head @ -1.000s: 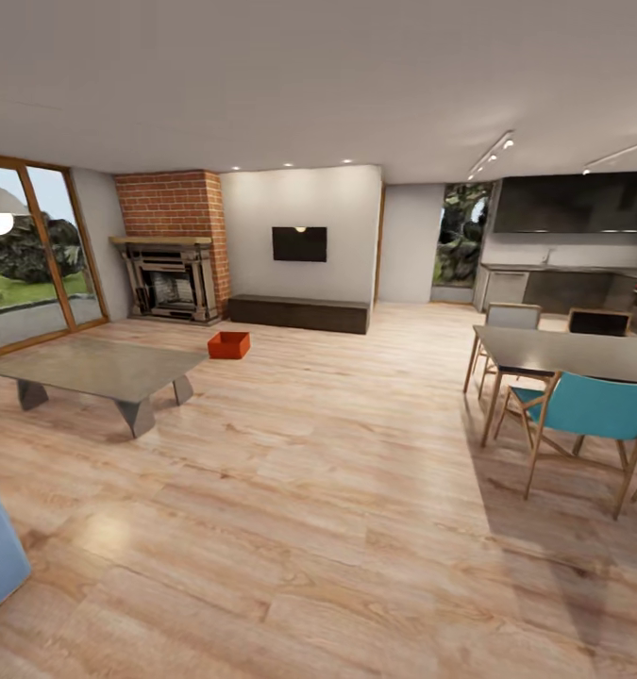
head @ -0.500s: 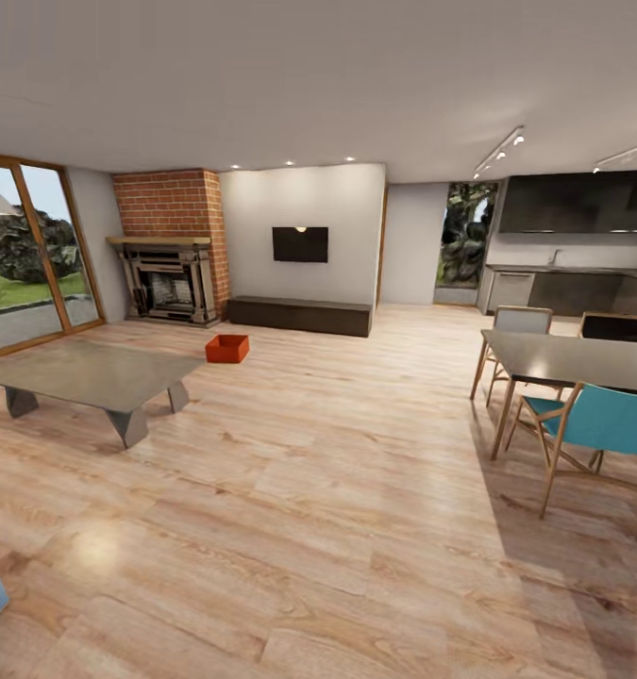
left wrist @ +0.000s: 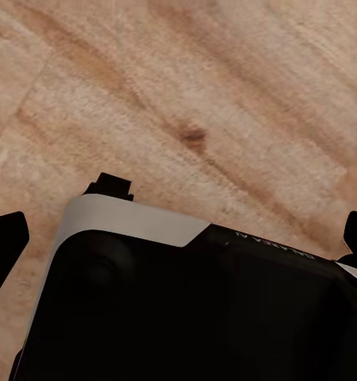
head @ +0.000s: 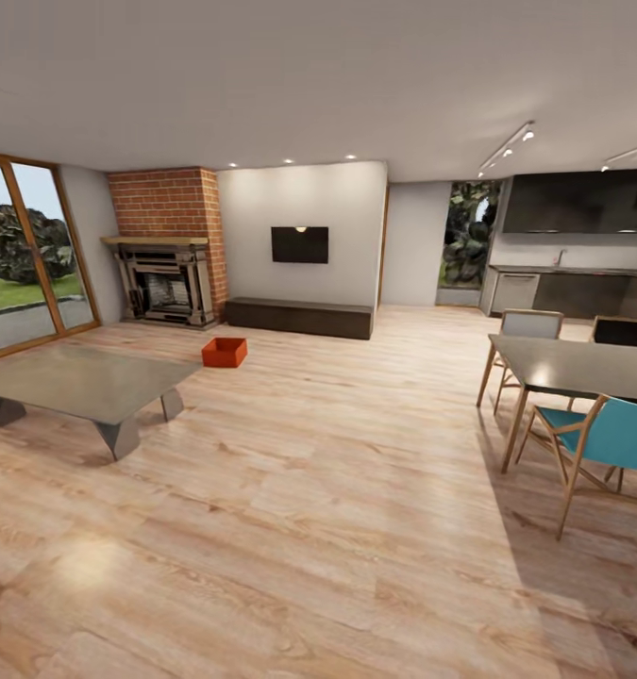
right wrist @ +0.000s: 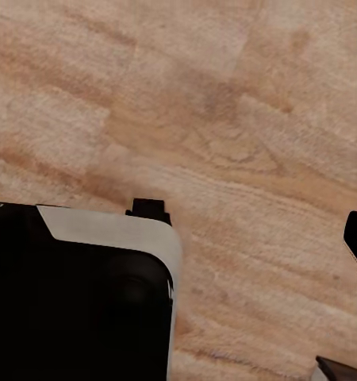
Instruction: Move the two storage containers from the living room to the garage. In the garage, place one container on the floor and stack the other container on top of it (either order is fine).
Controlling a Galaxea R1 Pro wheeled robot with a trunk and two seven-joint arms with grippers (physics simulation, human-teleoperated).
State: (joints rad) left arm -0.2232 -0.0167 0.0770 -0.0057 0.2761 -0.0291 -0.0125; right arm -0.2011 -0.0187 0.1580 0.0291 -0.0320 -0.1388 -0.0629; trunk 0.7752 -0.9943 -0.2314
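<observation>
One orange-red storage container (head: 225, 352) sits on the light wood plank floor (head: 337, 490) of the living room, in front of the brick fireplace (head: 164, 247) and just past the far corner of the low grey table (head: 73, 382). A dining table (head: 582, 368) with a teal chair (head: 601, 438) stands well apart on the right. Both wrist views look down on planks past dark robot parts; I cannot tell how either gripper's fingers are set.

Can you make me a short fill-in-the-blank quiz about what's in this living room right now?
1. The orange-red storage container sits on the ____ plank floor.
2. The fireplace is built of red ____.
3. The TV hangs on the ____.
4. The chair nearest the camera at the dining table is coloured ____.

Missing words: wood; brick; wall; blue (teal)
</observation>
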